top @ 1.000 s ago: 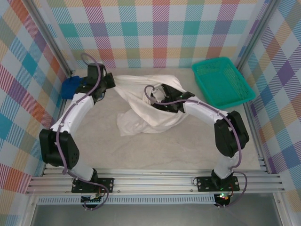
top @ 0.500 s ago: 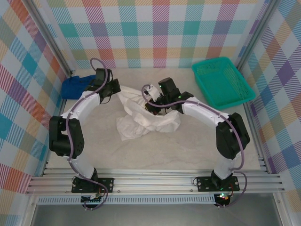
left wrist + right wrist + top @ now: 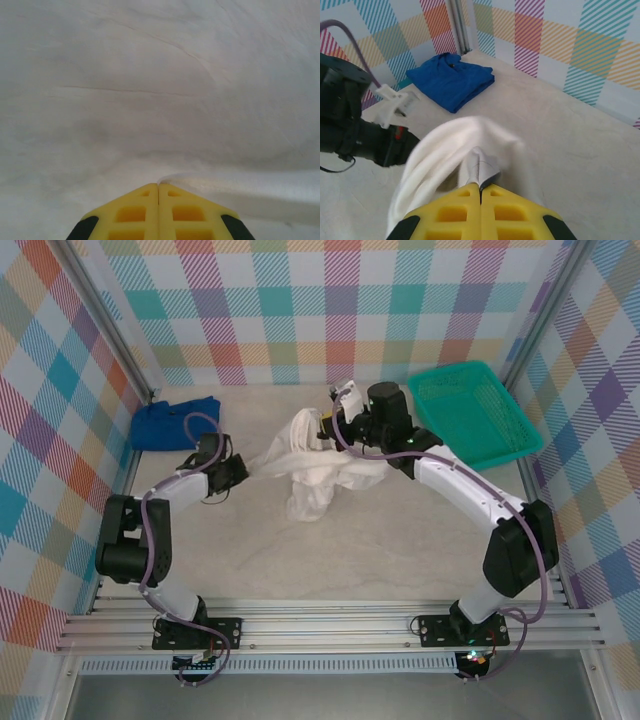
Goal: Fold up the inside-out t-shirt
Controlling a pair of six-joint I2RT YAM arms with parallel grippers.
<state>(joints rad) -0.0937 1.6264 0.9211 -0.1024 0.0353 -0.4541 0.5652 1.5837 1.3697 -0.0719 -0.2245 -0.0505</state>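
The inside-out t-shirt point(image 3: 318, 478) is white, bunched and drawn up off the table near the back middle. My right gripper point(image 3: 326, 428) holds its top; in the right wrist view the yellow fingers point(image 3: 481, 187) are shut on a pinched fold of the t-shirt point(image 3: 445, 150), which drapes down below them. My left gripper point(image 3: 241, 469) is low at the shirt's left tip. Its yellow fingers point(image 3: 158, 186) are pressed together, with a thin edge of the white t-shirt point(image 3: 235, 187) running out from their tips over the table.
A folded blue garment point(image 3: 175, 422) lies in the back left corner, also seen as the blue garment point(image 3: 451, 80) past the shirt. A green basket point(image 3: 474, 412) stands at the back right. Checked walls enclose the table point(image 3: 360, 560).
The right gripper has moved back and up, lifting the shirt into a taller bunch. The left gripper has come nearer and lower, pulling the shirt's left edge out.
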